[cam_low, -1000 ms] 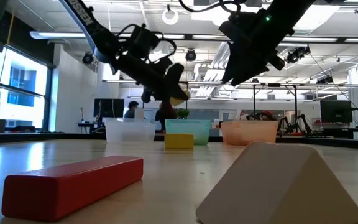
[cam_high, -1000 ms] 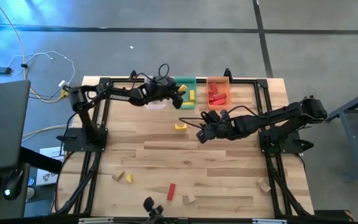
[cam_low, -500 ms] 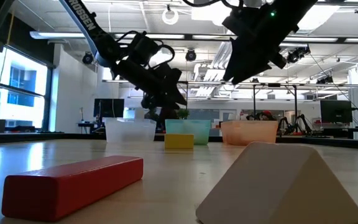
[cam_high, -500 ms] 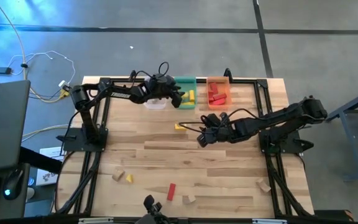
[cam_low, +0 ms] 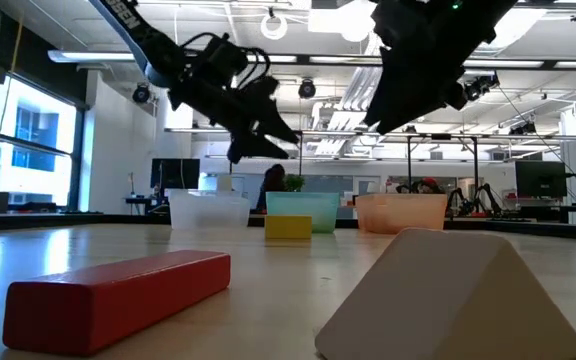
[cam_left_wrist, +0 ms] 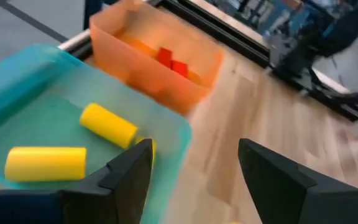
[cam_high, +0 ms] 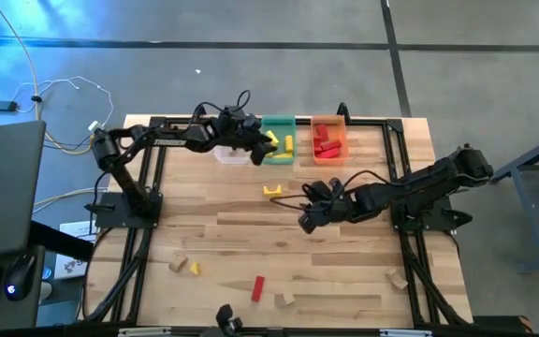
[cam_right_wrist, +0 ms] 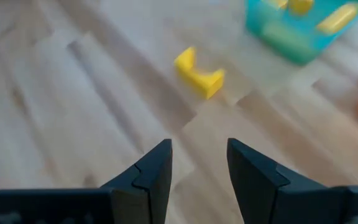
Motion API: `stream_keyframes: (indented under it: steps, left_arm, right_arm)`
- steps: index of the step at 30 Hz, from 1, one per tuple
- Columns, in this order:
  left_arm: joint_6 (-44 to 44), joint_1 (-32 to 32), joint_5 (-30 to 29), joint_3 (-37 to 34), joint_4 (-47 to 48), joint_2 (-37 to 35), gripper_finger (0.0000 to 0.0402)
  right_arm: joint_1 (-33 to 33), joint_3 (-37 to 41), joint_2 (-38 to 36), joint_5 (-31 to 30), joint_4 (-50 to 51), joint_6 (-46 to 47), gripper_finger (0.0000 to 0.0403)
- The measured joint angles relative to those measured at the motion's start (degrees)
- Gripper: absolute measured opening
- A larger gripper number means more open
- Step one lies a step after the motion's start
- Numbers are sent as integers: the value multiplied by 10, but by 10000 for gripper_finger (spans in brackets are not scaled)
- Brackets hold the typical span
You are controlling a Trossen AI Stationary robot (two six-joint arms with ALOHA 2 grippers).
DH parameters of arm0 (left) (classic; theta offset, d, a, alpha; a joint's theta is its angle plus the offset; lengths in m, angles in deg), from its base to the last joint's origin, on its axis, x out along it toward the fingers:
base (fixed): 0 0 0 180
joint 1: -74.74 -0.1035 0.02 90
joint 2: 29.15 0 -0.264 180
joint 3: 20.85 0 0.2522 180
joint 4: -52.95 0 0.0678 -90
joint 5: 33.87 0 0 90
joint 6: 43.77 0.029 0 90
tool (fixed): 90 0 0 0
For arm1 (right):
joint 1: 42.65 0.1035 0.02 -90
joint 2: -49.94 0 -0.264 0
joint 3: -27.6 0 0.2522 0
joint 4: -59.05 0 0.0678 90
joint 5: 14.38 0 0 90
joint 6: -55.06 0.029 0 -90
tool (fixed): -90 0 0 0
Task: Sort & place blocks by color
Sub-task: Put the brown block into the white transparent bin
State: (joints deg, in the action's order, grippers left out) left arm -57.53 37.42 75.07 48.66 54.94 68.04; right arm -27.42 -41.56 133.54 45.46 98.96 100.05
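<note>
My left gripper hangs open at the near left rim of the green bin, with nothing between its fingers. Yellow blocks lie in that bin. Red blocks lie in the orange bin beside it. A yellow arch block lies on its side on the table, open side toward the far edge. My right gripper hovers open above bare wood, near-right of the arch.
A clear bin stands left of the green one. Near the front edge lie a tan block, a yellow one, a red bar and two more tan blocks. Bare wood lies mid-table.
My left gripper has opened over the green bin and risen a little; the yellow block it held is gone from its fingers. My right gripper has moved toward the table's near edge, away from the yellow arch, still open.
</note>
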Motion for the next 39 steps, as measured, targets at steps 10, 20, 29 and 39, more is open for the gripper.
stream_keyframes:
  steps: [10, 20, 29, 39]
  left_arm:
    - [70, 52, -9, 0, 183, -101, 227]
    - [85, 122, -20, 0, 228, -115, 227]
    - [85, 163, -45, 0, 232, -115, 227]
    - [85, 172, -44, 0, 232, -115, 227]
  right_arm:
    - [63, 0, 0, 76, 75, 147, 138]
    - [142, 0, 0, 177, 163, 355, 138]
    - [209, 0, 0, 259, 250, 497, 138]
    - [272, 0, 0, 351, 302, 628, 138]
